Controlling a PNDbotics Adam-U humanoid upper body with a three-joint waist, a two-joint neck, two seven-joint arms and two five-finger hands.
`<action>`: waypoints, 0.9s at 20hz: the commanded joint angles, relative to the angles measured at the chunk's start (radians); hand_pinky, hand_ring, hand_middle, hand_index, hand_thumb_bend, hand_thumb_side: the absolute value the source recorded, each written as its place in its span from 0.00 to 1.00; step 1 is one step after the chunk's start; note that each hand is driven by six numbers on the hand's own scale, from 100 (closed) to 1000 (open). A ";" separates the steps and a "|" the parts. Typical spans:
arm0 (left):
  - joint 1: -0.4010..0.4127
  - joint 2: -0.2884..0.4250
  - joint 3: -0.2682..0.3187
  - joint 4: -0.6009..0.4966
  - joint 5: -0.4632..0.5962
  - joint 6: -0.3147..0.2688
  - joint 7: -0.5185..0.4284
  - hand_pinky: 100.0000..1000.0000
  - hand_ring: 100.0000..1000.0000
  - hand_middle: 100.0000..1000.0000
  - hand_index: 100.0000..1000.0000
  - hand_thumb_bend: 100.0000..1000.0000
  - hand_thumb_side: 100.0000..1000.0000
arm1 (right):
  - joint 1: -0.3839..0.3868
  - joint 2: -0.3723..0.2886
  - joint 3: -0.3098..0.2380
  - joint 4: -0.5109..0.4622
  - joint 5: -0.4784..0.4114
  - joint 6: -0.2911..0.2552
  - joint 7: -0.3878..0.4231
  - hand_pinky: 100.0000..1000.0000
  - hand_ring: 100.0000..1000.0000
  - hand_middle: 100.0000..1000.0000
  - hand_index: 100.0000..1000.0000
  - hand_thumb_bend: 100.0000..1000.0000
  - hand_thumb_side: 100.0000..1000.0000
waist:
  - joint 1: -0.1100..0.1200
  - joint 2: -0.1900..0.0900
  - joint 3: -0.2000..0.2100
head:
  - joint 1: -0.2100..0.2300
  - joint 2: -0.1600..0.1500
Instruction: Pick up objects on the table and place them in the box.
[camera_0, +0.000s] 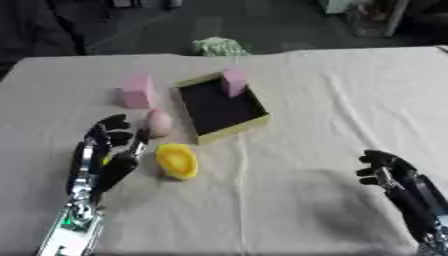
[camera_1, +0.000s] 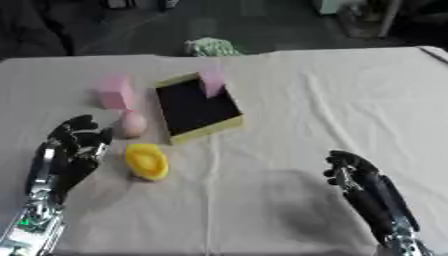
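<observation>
My left robot hand (camera_0: 109, 150) open, holding small yellow object, just beside another yellow object (camera_0: 176, 160). My right robot hand (camera_0: 389, 172) fingers curled, empty. Pink block (camera_0: 233, 81) in box (camera_0: 229, 127).

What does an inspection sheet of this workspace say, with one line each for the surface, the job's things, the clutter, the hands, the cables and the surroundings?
Surface: table under a wrinkled beige cloth.
Job's things: shallow yellow box with black inside, holding an upright pink block at its far corner; second pink block standing left of the box; pale pink egg-shaped object and yellow rounded object lying on the cloth near the left hand.
Clutter: nothing seen.
Hands: left hand open beside the yellow object, holding a small yellow object; right hand at lower right, fingers curled, empty.
Cables: nothing seen.
Surroundings: green-and-white bundle past the far edge; dark floor.
</observation>
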 joint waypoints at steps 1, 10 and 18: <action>-0.011 0.107 0.037 -0.066 -0.074 0.028 -0.011 0.69 0.62 0.62 0.78 0.42 0.34 | -0.006 -0.011 -0.009 -0.017 0.007 0.001 -0.002 0.64 0.65 0.69 0.78 0.00 0.60 | 0.002 -0.012 0.000 | -0.004 0.005; 0.023 0.501 0.075 -0.158 -0.348 0.101 -0.368 0.75 0.69 0.70 0.84 0.37 0.32 | -0.003 -0.021 -0.011 -0.017 0.012 0.000 -0.003 0.64 0.65 0.69 0.78 0.00 0.60 | 0.020 -0.016 0.003 | -0.018 0.005; -0.044 0.660 0.004 -0.020 -0.478 0.069 -0.725 0.75 0.71 0.72 0.85 0.31 0.20 | -0.002 -0.025 -0.008 -0.017 0.015 -0.002 0.001 0.64 0.65 0.69 0.78 0.00 0.59 | 0.032 -0.023 -0.007 | -0.023 0.005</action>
